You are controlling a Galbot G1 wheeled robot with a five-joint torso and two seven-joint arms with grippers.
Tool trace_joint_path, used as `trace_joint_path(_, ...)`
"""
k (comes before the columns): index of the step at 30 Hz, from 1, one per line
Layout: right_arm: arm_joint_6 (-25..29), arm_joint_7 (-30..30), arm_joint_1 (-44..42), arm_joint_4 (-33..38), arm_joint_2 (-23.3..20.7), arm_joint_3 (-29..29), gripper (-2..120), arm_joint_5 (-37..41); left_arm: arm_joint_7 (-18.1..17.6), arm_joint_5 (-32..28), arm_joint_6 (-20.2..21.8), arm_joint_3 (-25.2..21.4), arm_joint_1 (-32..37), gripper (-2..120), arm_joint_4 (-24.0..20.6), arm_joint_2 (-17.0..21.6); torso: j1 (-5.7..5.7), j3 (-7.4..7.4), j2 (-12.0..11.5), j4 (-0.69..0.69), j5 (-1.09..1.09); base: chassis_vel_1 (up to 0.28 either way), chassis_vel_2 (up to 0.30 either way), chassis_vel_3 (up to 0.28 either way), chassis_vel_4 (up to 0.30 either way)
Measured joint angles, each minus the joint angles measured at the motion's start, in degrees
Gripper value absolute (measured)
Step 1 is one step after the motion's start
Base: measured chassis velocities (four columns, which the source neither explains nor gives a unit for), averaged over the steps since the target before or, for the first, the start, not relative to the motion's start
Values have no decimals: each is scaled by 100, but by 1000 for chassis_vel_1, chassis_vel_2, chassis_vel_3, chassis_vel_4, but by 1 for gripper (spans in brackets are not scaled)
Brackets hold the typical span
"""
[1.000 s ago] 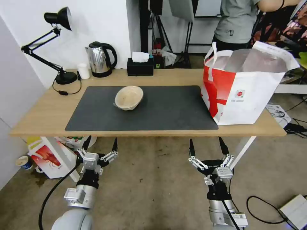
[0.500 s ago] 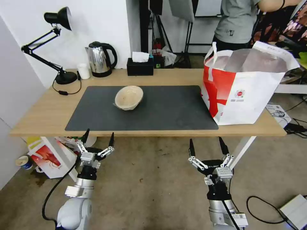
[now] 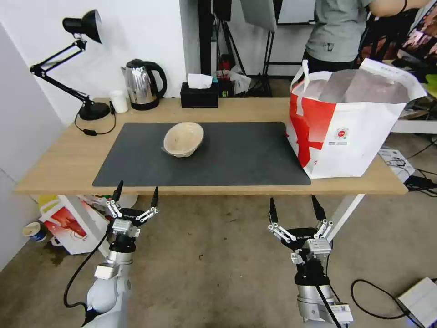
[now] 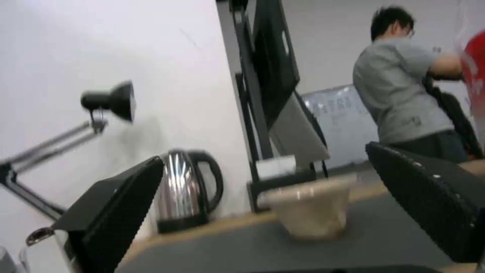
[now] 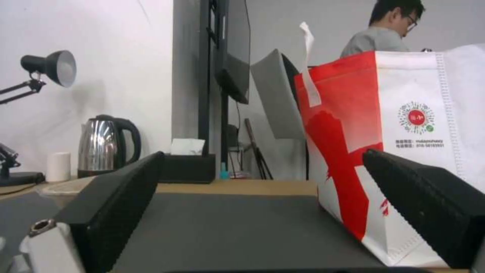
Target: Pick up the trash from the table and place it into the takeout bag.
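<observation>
A beige pulp bowl (image 3: pixel 183 139) is sitting on the dark grey mat (image 3: pixel 236 157) on the long wooden table (image 3: pixel 68 159). It is sitting upright, with its open side facing up. It is the piece of trash lying on the mat. From the bowl, the big white and red takeout bag (image 3: pixel 348 123) is standing at about 3 o'clock, well apart from it, with its top wide open and its silver inside showing.

The left gripper (image 3: pixel 135 195) is moving just above the near edge of the table, at about 7 o'clock from the bowl. Its two black fingers are spread wide and are holding nothing. In the left wrist view the bowl (image 4: pixel 310 206) is sitting right between the two fingers, far ahead on the mat. The right gripper (image 3: pixel 295 208) is hanging low at about 7 o'clock from the bag, fingers also spread apart and holding nothing.

I think the step in hand is reaching for the bowl with the left gripper. To do it well, the gripper should stay above the table edge so it does not bump it. Then it should pinch the bowl's thin rim softly, because a pulp bowl looks light and could slide or squash.
</observation>
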Motion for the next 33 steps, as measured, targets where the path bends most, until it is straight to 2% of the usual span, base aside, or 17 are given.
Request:
trace_joint_path(2, 0, 0, 0, 0, 0, 0, 100, 0, 3, -109, 168, 5, 197, 100, -493, 51, -1, -1, 0, 0, 2, 0, 0, 0, 0)
trace_joint_path(3, 0, 0, 0, 0, 0, 0, 100, 0, 3, -109, 168, 5, 197, 100, -493, 51, -1, -1, 0, 0, 2, 0, 0, 0, 0)
trace_joint_path(5, 0, 0, 0, 0, 0, 0, 100, 0, 5, -213, 345, 12, 399, 100, -989, 106, -1, 0, 2, 1, 2, 0, 0, 0, 0)
trace_joint_path(6, 0, 0, 0, 0, 0, 0, 100, 0, 5, -213, 345, 12, 399, 100, -989, 106, -1, 0, 2, 1, 2, 0, 0, 0, 0)
trace_joint_path(9, 0, 0, 0, 0, 0, 0, 100, 0, 9, -351, 572, 31, 664, 100, -1630, 172, -1, -1, 2, 0, 2, 0, 0, 0, 0)
trace_joint_path(13, 0, 0, 0, 0, 0, 0, 100, 0, 12, -418, 687, 40, 789, 100, -1943, 203, -1, -1, 2, 0, 0, 0, 0, 0, 0)
trace_joint_path(20, 0, 0, 0, 0, 0, 0, 100, 0, 13, -458, 758, 23, 839, 100, -2086, 219, -1, 0, 1, -1, 0, 0, 0, 0, 0)
trace_joint_path(24, 0, 0, 0, 0, 0, 0, 100, 0, 0, -734, 1229, -187, 1132, 100, -2976, 350, -1, 0, 1, 1, 3, 0, 0, 0, 0)
trace_joint_path(25, 0, 0, 0, 0, 0, 0, 100, 0, 0, -734, 1229, -187, 1132, 100, -2976, 350, -1, 0, 1, 1, 3, 0, 0, 0, 0)
trace_joint_path(26, 0, 0, 0, 0, 0, 0, 100, 0, -5, -794, 1319, -230, 1193, 100, -3168, 379, -1, -1, 2, 1, 6, 0, 0, 0, 0)
trace_joint_path(27, 0, 0, 0, 0, 0, 0, 100, 0, -8, -820, 1390, -246, 1219, 100, -3246, 391, -1, -1, 2, 2, 5, 0, 0, 0, 0)
trace_joint_path(28, 0, 0, 0, 0, -1, 0, 100, 0, -16, -860, 1629, -208, 1162, 100, -3297, 488, -1, 0, 1, 6, -5, 0, 0, 0, 0)
trace_joint_path(29, 0, 0, 0, 0, 0, -1, 100, 0, -28, -899, 1815, -181, 1048, 100, -3325, 615, -1, 0, 1, -2, 3, 0, 0, 0, 0)
trace_joint_path(33, 0, 0, 0, 0, 0, 0, 100, 0, -95, -969, 2093, -129, 807, 100, -3250, 903, 0, 1, 0, -1, 1, 0, 0, 0, 0)
